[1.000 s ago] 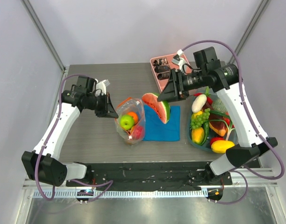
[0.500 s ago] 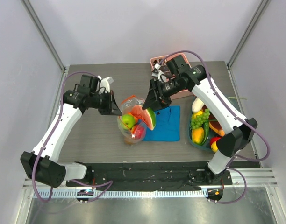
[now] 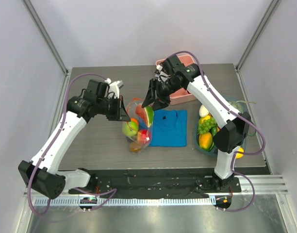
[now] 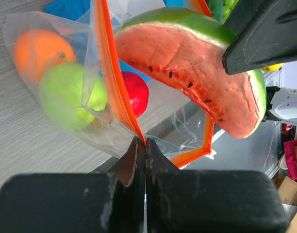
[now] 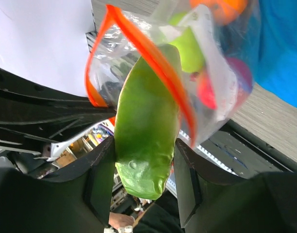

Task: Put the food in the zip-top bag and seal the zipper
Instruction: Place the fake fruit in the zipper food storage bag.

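Note:
The clear zip-top bag (image 3: 135,127) stands open at the table's middle, with a green apple (image 3: 130,128), an orange and a red piece inside. My left gripper (image 3: 125,115) is shut on its orange-red zipper (image 4: 114,82) strip and holds the mouth up. My right gripper (image 3: 151,103) is shut on a watermelon slice (image 3: 145,114), whose lower end sits in the bag's mouth. In the left wrist view the slice (image 4: 197,77) hangs over the opening. In the right wrist view its green rind (image 5: 147,126) fills the jaws.
A blue folded cloth (image 3: 169,128) lies right of the bag. A basket (image 3: 204,145) of more toy food, grapes and yellow pieces, stands at the right. A pink divided tray (image 3: 180,97) sits at the back behind my right arm.
My right gripper carried the watermelon slice left from above the blue cloth into the bag's mouth. My left gripper stayed shut on the zipper strip and shifted slightly right.

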Controlling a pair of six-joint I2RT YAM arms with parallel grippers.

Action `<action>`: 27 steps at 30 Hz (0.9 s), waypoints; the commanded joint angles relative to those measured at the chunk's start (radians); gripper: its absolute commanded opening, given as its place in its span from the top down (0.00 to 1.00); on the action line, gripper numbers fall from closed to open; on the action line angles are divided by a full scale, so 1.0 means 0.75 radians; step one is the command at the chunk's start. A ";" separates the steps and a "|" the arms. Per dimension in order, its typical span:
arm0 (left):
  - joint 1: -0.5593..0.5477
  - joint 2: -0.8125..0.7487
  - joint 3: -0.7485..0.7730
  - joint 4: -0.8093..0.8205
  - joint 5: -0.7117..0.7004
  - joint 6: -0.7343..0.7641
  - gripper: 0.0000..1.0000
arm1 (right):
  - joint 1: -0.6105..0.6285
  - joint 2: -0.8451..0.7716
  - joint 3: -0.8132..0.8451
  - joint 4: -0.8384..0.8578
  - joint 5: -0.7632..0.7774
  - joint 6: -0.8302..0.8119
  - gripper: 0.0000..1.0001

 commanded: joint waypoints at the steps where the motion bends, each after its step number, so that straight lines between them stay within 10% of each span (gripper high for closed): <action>1: -0.017 0.019 0.067 0.058 0.005 0.030 1.00 | 0.030 0.022 0.134 0.023 0.058 0.082 0.75; 3: -0.017 0.032 0.069 0.058 0.013 0.034 1.00 | 0.054 0.032 0.147 0.023 0.068 0.078 0.72; 5: -0.017 0.036 0.067 0.060 0.029 0.030 1.00 | 0.071 0.048 0.181 0.029 0.078 0.070 0.30; 8: -0.015 0.025 0.057 0.060 0.037 0.026 1.00 | 0.089 0.040 0.181 0.031 0.123 0.029 0.01; 19: -0.001 -0.044 0.004 0.090 0.091 0.014 1.00 | -0.160 -0.148 0.222 0.023 -0.077 -0.441 0.00; 27: 0.001 -0.046 -0.002 0.101 0.095 0.016 1.00 | -0.847 -0.222 0.134 -0.202 0.106 -0.905 0.00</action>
